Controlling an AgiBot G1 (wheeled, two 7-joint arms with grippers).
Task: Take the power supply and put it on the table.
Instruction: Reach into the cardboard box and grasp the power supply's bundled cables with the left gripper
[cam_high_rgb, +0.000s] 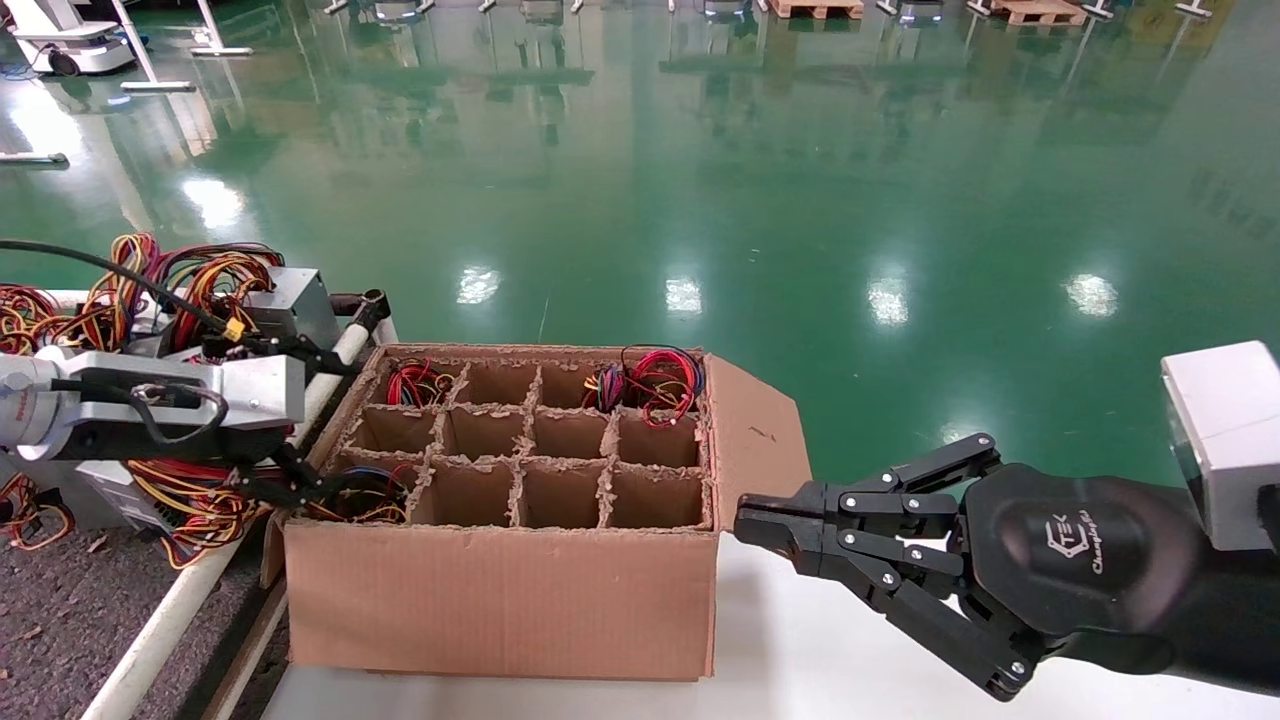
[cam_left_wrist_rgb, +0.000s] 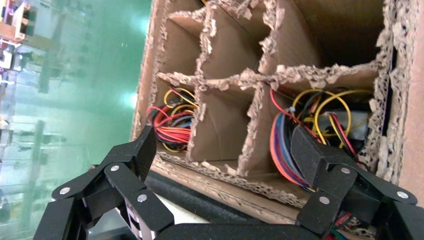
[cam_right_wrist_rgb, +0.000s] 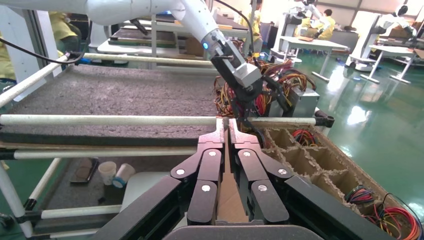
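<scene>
Left gripper (cam_high_rgb: 300, 420) hangs open-jawed over the box's (cam_high_rgb: 500, 600) near-left cell, its power supply (cam_left_wrist_rgb: 345, 122) unlifted; right gripper (cam_high_rgb: 745, 520) closed, idle

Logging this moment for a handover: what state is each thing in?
Brown cardboard divider box: open, most cells empty, four hold wiring.
Power supply with coloured wires in the near-left cell: still inside the box.
Left hand: open, straddling that corner of the box.
Right hand: shut, beside the box flap.
Dark grey speckled table: power supplies already on it.
</scene>
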